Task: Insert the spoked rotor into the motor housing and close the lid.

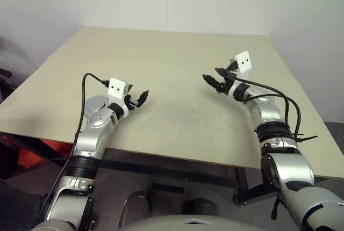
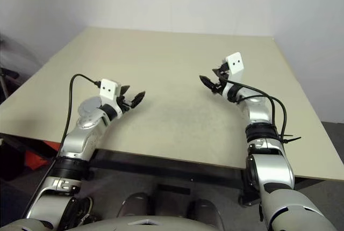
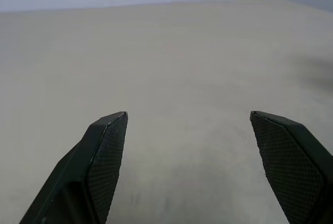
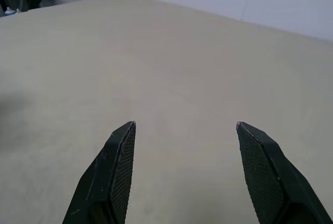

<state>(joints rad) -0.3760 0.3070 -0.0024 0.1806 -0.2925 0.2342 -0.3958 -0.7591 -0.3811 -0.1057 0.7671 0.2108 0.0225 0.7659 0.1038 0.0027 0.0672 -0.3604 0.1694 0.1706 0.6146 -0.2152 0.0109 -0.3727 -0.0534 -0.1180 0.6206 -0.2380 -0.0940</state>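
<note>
Beige table point(image 1: 177, 107) — bare matte top — against white wall point(image 1: 161, 0).

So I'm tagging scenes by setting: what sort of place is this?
Probably a lab or workshop room: a plain beige table set against bare white walls, dark floor below, and some red and black gear beside the table.

Both end effectors point(image 1: 141, 98) point(image 1: 211, 75) stand open above table point(image 1: 177, 48).

Over the beige table point(image 2: 172, 64), left claw point(image 2: 131, 98) and right claw point(image 2: 208, 83) hover apart, seemingly open.
</note>
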